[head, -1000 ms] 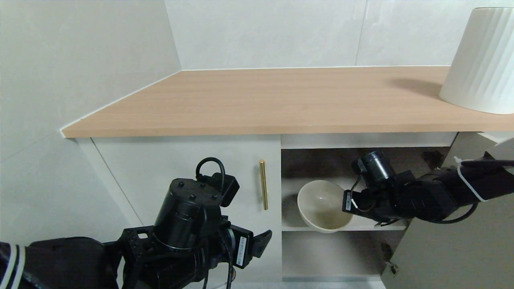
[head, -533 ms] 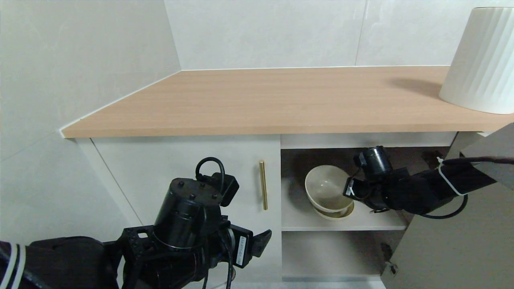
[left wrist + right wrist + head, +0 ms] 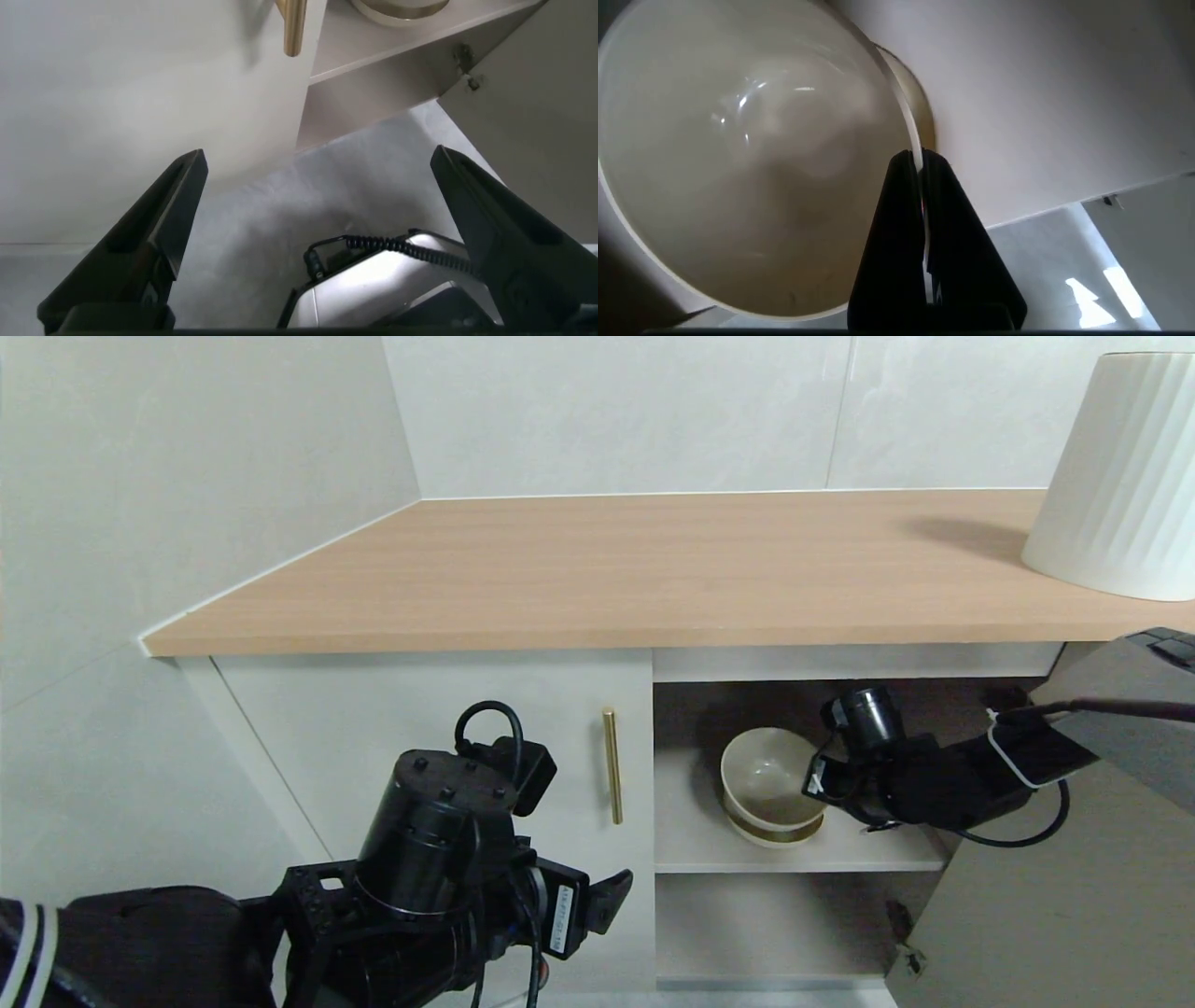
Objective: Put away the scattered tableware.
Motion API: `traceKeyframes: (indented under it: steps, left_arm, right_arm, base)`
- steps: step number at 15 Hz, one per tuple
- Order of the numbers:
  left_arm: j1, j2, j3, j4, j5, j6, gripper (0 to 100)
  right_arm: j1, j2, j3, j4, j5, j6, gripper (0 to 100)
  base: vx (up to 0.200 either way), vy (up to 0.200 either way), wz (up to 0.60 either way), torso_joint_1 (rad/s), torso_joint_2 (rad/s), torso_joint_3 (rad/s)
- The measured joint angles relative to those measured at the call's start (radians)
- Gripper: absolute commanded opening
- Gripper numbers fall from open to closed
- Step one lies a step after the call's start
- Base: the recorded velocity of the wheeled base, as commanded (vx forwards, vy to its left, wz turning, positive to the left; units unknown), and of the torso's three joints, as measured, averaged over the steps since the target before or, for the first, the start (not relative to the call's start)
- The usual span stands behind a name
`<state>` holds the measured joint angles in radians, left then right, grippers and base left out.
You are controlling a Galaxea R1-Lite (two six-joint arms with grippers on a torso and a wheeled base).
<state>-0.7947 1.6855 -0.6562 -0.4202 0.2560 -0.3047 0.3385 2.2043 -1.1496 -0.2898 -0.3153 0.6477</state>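
A cream bowl [image 3: 767, 777] sits inside the open cabinet on the upper shelf [image 3: 691, 845], nested in a shallow gold-rimmed dish [image 3: 780, 831]. My right gripper [image 3: 820, 782] reaches in from the right and is shut on the bowl's right rim. The right wrist view has the bowl [image 3: 757, 149] close up, with two dark fingers pinching its rim and the dish edge [image 3: 913, 93] behind. My left gripper [image 3: 322, 252] hangs low in front of the shut left door, open and holding nothing; its body is seen in the head view [image 3: 597, 903].
The left cabinet door [image 3: 420, 728] is shut and carries a gold handle [image 3: 612, 765]. The right door [image 3: 1055, 896] stands open toward me. A white ribbed shade [image 3: 1120, 476] stands on the wooden countertop [image 3: 653, 569]. A lower shelf [image 3: 775, 933] lies below.
My right gripper carried the bowl from the shelf's front edge deeper into the cabinet and lowered it onto the gold-rimmed dish. The left arm stayed still.
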Motion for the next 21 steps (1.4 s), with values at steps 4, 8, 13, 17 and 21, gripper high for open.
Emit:
traceKeyframes:
  steps: [4,8,13,17,21]
  left_arm:
    - [0.002,0.0,0.0,0.0,0.0,0.0,100]
    - [0.003,0.0,0.0,0.0,0.0,0.0,100]
    - [0.003,-0.002,-0.001,0.0,0.0,0.0,100]
    - [0.003,-0.002,-0.001,0.0,0.0,0.0,100]
    - [0.003,-0.003,-0.002,0.0,0.0,0.0,100]
  right_arm:
    - [-0.009,0.013,-0.006,0.0,-0.005,0.0,0]
    - [-0.009,0.017,-0.005,0.0,-0.004,-0.001,0]
    - [-0.006,0.03,-0.004,0.002,-0.003,-0.001,0]
    - [-0.003,0.034,-0.004,0.0,-0.002,-0.001,100]
    - [0.008,0.033,-0.006,0.0,0.001,0.0,100]
  base:
    - [0.0,0.0,0.0,0.0,0.0,0.0]
    - [0.0,0.0,0.0,0.0,0.0,0.0]
    - [0.0,0.0,0.0,0.0,0.0,0.0]
    - [0.0,0.0,0.0,0.0,0.0,0.0]
    - [0.0,0.0,0.0,0.0,0.0,0.0]
